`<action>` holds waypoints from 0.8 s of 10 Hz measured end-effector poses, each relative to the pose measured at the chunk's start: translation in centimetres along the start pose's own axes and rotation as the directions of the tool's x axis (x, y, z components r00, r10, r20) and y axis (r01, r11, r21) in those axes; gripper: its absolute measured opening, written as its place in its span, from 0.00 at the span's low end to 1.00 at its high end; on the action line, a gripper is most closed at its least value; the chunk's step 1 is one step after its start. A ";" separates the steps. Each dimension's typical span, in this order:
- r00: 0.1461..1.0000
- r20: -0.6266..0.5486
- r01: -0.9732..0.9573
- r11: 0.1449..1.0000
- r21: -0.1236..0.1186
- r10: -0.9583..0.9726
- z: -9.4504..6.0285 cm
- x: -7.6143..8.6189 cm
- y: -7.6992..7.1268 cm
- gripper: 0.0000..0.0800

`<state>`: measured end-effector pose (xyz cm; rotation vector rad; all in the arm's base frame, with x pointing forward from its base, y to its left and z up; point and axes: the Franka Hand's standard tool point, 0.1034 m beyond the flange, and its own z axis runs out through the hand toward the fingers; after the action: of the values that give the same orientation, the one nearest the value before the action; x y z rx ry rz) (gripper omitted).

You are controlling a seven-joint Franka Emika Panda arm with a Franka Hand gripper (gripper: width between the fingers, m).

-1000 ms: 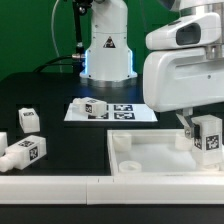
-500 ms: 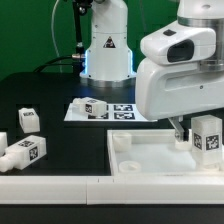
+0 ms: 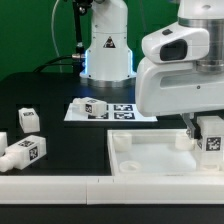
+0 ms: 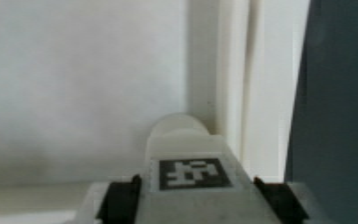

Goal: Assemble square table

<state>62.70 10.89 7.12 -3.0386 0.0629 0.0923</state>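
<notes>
The square table's white panel (image 3: pixel 150 156) lies at the front right, with a raised rim and round corner sockets. My gripper (image 3: pixel 203 137) is shut on a white tagged leg (image 3: pixel 211 138) and holds it upright over the panel's near right corner. In the wrist view the leg (image 4: pixel 194 172) sits between my two dark fingers (image 4: pixel 126 196), above the panel's surface (image 4: pixel 87 90) beside its rim (image 4: pixel 247 80). Three other legs lie loose: one on the marker board (image 3: pixel 94 108), and two on the left (image 3: pixel 29 120) (image 3: pixel 25 152).
The marker board (image 3: pixel 130 113) lies behind the panel. A long white rail (image 3: pixel 60 186) runs along the front edge. The robot base (image 3: pixel 107 50) stands at the back. A small white piece (image 3: pixel 3 140) shows at the left edge.
The arm has come down a little, and the held leg has shifted slightly toward the exterior view's right, over the panel's corner. The loose legs have not moved.
</notes>
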 end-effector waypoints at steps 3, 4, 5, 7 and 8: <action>0.971 -0.008 -0.239 0.971 0.004 0.239 0.0 0.1 -0.3 0.36; 0.939 -0.021 -0.344 0.939 0.009 0.345 0.0 0.3 -0.6 0.36; 0.903 -0.033 -0.428 0.904 0.013 0.429 0.0 0.5 -0.7 0.36; 0.771 -0.046 -0.633 0.773 0.045 0.635 0.1 0.8 -0.9 0.36; 0.711 -0.055 -0.700 0.713 0.050 0.701 0.1 0.8 -1.1 0.36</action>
<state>63.54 11.94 7.05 -2.7928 1.2179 0.0361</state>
